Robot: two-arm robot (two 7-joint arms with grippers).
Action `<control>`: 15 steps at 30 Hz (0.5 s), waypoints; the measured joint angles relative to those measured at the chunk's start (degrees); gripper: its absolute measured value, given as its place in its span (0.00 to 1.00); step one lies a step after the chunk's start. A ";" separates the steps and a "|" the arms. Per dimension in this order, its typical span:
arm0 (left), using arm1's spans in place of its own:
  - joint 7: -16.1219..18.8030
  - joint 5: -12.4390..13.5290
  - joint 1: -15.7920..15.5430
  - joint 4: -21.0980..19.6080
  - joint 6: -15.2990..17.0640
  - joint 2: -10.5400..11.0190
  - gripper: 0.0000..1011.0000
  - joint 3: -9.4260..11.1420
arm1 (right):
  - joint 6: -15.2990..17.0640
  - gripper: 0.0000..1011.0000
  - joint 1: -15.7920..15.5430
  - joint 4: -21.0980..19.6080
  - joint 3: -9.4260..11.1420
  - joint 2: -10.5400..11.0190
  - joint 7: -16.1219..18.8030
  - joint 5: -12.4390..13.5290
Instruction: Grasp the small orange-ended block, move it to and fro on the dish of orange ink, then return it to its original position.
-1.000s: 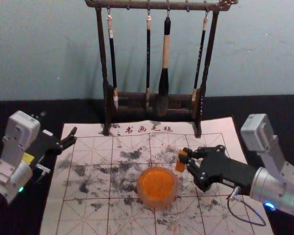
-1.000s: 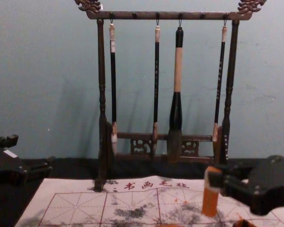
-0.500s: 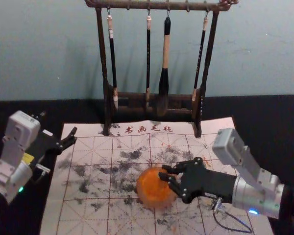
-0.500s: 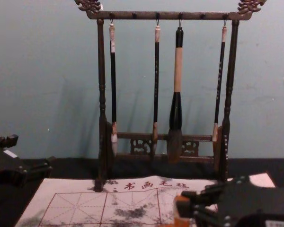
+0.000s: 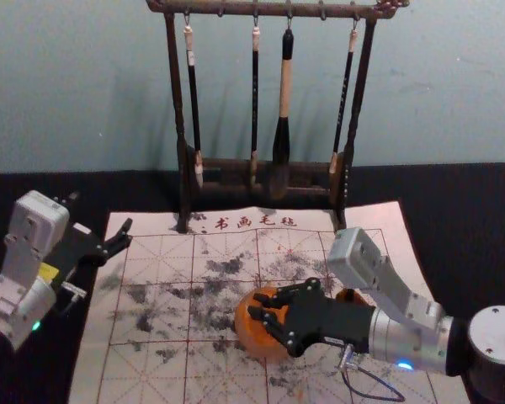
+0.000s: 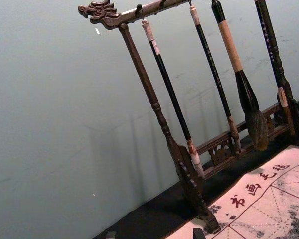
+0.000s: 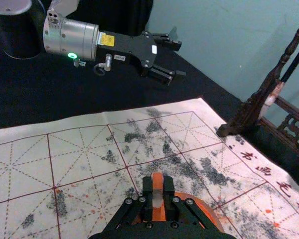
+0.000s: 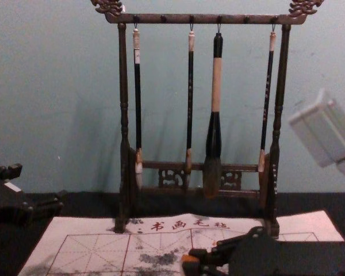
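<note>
At the left of the head view, my left tool (image 7: pixel 180 60) was parked above the tabletop (image 5: pixel 34 189), just off the mat's edge, its fingers spread and nothing between them; it had no share in this work.

Farther right, at the back of the gridded mat (image 5: pixel 143 370), stood my brush rack (image 8: pixel 124 103) with its brushes (image 8: pixel 217 86) hanging, none of them needed for the job.

In front of the rack lay the round dish (image 5: pixel 247 337) of orange ink, partly covered by my right tool (image 5: pixel 255 305), which reached in from the right. That tool was pinching the small block (image 7: pixel 157 201), its fingers closed on both sides of it, and held it roughly upright over the dish. I could not tell whether the lower end was touching the ink or was just above it.

So the grasp was done and the block was at the dish. I judged the job to be in its middle part, the to-and-fro rubbing, though I could not tell how many strokes were made or left. The return was left to do.

Just to the right of the dish, partly hidden behind my right tool, sat a small dark, orange-marked object (image 5: pixel 350 296). It might have been the block's own place, but I could not be sure.
</note>
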 joint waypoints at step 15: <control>0.00 0.00 0.00 0.00 0.00 0.00 0.99 0.00 | 0.98 0.08 2.32 3.59 -0.93 -2.34 -1.61 -1.91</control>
